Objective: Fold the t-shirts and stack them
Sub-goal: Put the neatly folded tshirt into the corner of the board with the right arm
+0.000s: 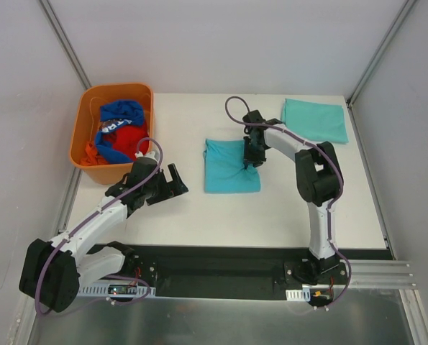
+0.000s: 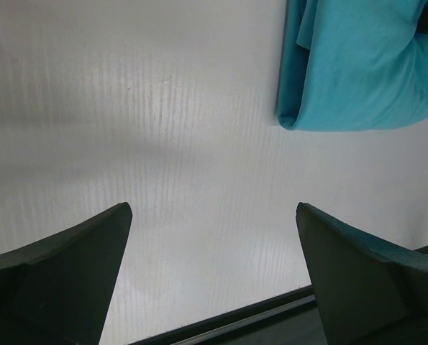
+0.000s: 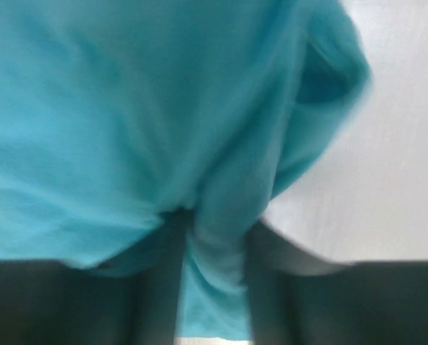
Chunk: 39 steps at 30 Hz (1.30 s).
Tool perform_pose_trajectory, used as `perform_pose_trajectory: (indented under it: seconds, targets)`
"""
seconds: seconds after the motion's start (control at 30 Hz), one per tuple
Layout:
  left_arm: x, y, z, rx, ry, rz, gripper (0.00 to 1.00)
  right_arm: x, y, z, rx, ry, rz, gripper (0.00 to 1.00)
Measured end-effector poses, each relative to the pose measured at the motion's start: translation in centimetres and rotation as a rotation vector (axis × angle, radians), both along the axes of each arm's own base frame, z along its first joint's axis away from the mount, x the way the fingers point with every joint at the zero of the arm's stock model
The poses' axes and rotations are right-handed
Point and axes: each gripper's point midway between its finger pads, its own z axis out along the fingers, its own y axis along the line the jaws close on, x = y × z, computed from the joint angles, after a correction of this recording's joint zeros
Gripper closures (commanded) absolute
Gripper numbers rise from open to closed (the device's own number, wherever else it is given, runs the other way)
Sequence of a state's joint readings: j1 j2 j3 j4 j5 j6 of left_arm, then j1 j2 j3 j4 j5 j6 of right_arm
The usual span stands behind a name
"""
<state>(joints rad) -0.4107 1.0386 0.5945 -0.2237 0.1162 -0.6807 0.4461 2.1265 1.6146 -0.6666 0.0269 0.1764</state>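
Jaws of right gripper (image 3: 215, 284) blurred around bunched t-shirt (image 3: 127, 108)

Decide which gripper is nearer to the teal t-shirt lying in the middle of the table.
Right. The right gripper is at the right edge of the middle teal t-shirt, fabric bunched between its fingers; the left gripper hangs open over bare table left of it, apart.

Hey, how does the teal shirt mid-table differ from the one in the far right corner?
The middle t-shirt is a bluer turquoise; the far t-shirt is greener. The middle t-shirt is bunched where the right tool pinches it; the far t-shirt lies flat, untouched. Both are folded, plain.
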Motion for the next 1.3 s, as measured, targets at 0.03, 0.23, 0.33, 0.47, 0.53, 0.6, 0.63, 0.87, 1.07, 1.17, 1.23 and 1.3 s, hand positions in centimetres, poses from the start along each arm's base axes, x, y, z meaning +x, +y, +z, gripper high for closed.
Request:
perform_pose_trajectory:
  seconds: [0.03, 0.23, 0.33, 0.47, 0.53, 0.6, 0.63, 0.87, 1.07, 1.17, 1.23, 1.3]
  targets:
    - [0.0, 0.0, -0.1, 0.003, 0.003, 0.001, 0.01, 0.1, 0.5, 0.0, 0.005, 0.001, 0.004, 0.96]
    - [0.1, 0.3, -0.3, 0.016, 0.001, 0.012, 0.01, 1.0, 1.9, 0.4, -0.033, -0.036, 0.051, 0.99]
    - [0.1, 0.4, -0.3, 0.019, 0.000, 0.015, 0.01, 2.0, 0.8, 1.0, -0.132, -0.081, 0.097, 0.99]
    - [0.1, 0.6, -0.3, 0.027, -0.001, 0.022, 0.01, 4.3, -2.2, 3.0, -0.303, -0.169, 0.141, 0.99]
    - [0.2, 0.8, -0.4, 0.036, -0.001, 0.030, 0.01, 5.9, -3.8, 4.6, -0.380, -0.218, 0.155, 0.99]
    - [0.2, 0.9, -0.5, 0.044, -0.002, 0.036, 0.01, 8.2, -5.8, 6.7, -0.466, -0.276, 0.159, 0.99]
    - [0.3, 1.0, -0.5, 0.048, -0.003, 0.039, 0.01, 9.0, -6.6, 7.4, -0.495, -0.296, 0.156, 0.99]
    - [0.2, 1.6, -0.8, 0.077, 0.001, 0.043, 0.01, 14.8, -13.5, 10.7, -0.694, -0.371, 0.126, 0.99]
    - [0.3, 1.6, -0.8, 0.085, 0.005, 0.039, 0.01, 18.0, -18.0, 10.8, -0.818, -0.389, 0.133, 0.99]
    - [0.7, 1.7, -1.0, 0.099, 0.016, 0.046, 0.01, 19.4, -18.9, 11.0, -0.867, -0.405, 0.147, 1.00]
    - [1.0, 1.8, -1.1, 0.110, 0.019, 0.053, 0.01, 19.8, -19.2, 11.1, -0.889, -0.409, 0.161, 0.99]
    - [1.2, 1.7, -1.0, 0.112, 0.019, 0.055, 0.01, 20.0, -19.4, 11.4, -0.905, -0.414, 0.166, 0.99]
